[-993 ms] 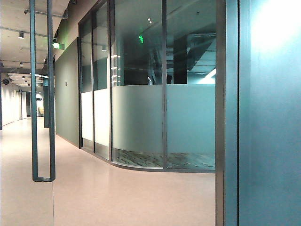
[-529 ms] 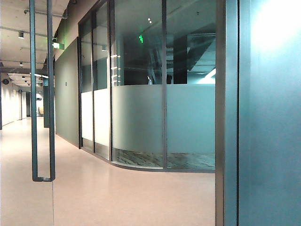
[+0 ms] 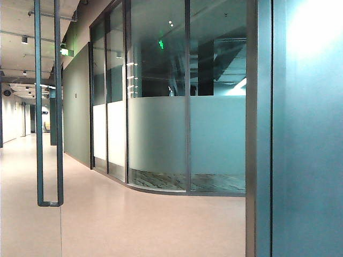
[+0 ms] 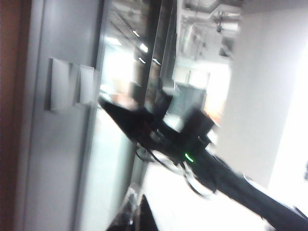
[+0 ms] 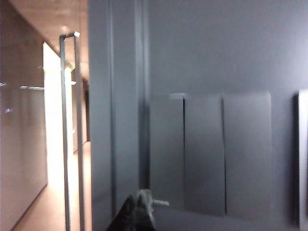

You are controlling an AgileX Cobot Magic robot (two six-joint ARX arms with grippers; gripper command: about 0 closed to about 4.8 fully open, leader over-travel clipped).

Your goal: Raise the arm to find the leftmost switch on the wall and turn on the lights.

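Right gripper tip sitting right at the leftmost rocker

Exterior view: no arms or grippers in shot, just a corridor with a pale pinkish floor, a curved frosted glass partition and a tall dark metal door handle loop on the glass door.

Left wrist view: pretty blurry. The other arm, the black right arm, reaches up across the picture with a small green light on it, and its pointed tip is just beside a white wall switch plate on the grey wall panel. The left gripper itself only pokes in at the bottom edge here.

Right wrist view: the right gripper only pokes in at the edge, dark fingers with a pale bit, so I can't tell how far open it is, and nothing seems to be held. Straight ahead of it is the grey three-rocker switch panel; the leftmost switch rocker is the one nearest the tip
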